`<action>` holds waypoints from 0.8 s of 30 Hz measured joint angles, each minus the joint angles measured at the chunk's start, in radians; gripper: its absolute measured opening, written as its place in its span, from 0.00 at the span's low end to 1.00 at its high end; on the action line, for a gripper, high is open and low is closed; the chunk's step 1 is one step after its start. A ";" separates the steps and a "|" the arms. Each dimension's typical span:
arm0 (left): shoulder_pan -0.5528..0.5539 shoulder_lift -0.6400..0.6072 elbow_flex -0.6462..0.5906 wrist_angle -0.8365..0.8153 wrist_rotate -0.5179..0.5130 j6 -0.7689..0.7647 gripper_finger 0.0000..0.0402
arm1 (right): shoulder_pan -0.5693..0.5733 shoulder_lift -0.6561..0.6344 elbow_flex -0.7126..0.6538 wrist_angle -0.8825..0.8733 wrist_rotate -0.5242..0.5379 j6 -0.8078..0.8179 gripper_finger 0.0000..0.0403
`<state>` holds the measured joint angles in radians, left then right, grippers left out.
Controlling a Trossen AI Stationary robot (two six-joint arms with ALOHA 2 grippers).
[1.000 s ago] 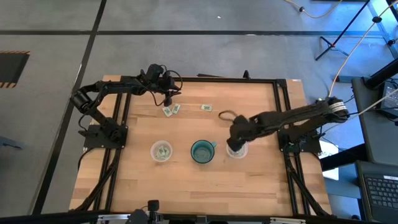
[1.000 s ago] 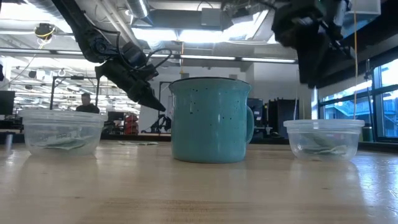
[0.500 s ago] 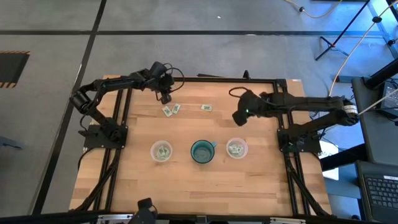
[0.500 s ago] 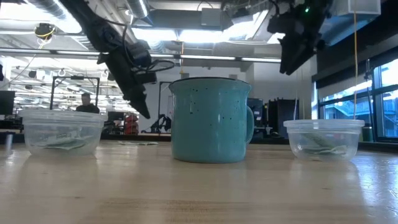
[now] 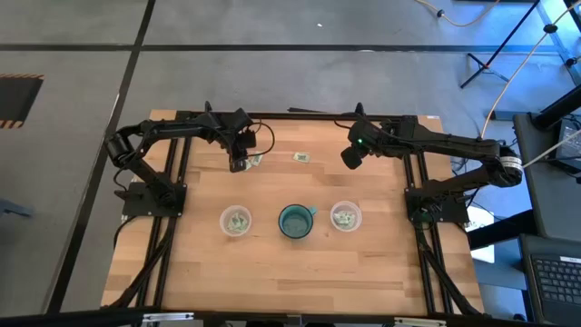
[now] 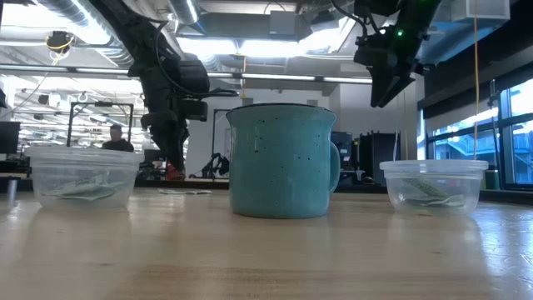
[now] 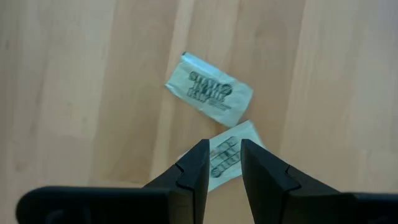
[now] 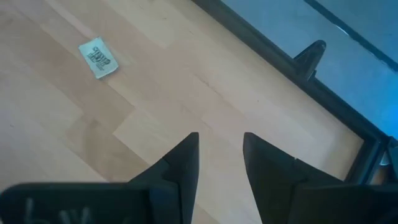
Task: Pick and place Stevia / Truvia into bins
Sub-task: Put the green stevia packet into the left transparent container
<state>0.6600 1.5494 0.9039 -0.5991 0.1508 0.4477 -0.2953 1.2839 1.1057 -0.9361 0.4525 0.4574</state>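
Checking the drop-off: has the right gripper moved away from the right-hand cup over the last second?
Yes. The right gripper was over the right clear cup and now hangs open toward the table's far edge, near a lone packet.

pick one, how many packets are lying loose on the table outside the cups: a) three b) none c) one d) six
a: the high view shows a pair of packets under the left gripper and one lone packet further toward the right gripper, all outside the cups; the left wrist view confirms the pair are two.
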 joint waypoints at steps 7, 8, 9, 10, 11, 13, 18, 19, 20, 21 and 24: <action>-0.017 0.000 0.000 -0.015 -0.079 -0.134 0.24 | -0.010 0.000 0.000 0.008 0.000 -0.025 0.32; -0.016 0.000 0.000 -0.021 -0.084 -0.147 0.25 | -0.010 0.000 0.000 0.008 0.000 -0.025 0.32; -0.015 0.000 0.000 -0.028 -0.083 -0.158 0.27 | -0.010 0.000 0.000 0.008 0.000 -0.025 0.32; -0.014 0.000 0.000 -0.036 -0.078 -0.169 0.28 | -0.010 0.000 0.000 0.009 0.000 -0.025 0.32; -0.014 0.000 -0.001 -0.041 -0.074 -0.181 0.29 | -0.010 0.000 0.000 0.009 0.000 -0.025 0.32; -0.014 0.000 -0.006 -0.041 -0.074 -0.199 0.30 | -0.010 0.000 0.000 0.011 0.000 -0.025 0.32; -0.014 0.014 -0.014 -0.039 -0.077 -0.228 0.30 | -0.010 0.000 0.000 0.035 0.000 -0.043 0.32; -0.014 0.020 -0.014 -0.031 -0.077 -0.228 0.30 | -0.010 0.000 0.000 0.040 0.000 -0.047 0.32; -0.014 0.029 -0.014 -0.020 -0.077 -0.228 0.29 | -0.010 0.000 0.000 0.049 0.000 -0.049 0.32; -0.014 0.039 -0.014 -0.019 -0.077 -0.228 0.29 | -0.010 0.000 0.000 0.057 0.000 -0.051 0.32; -0.012 0.075 -0.014 -0.022 -0.078 -0.244 0.28 | -0.010 0.000 0.000 0.061 -0.001 -0.062 0.32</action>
<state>0.6481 1.6246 0.8902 -0.6209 0.0728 0.2042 -0.3050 1.2839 1.1057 -0.8754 0.4520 0.3956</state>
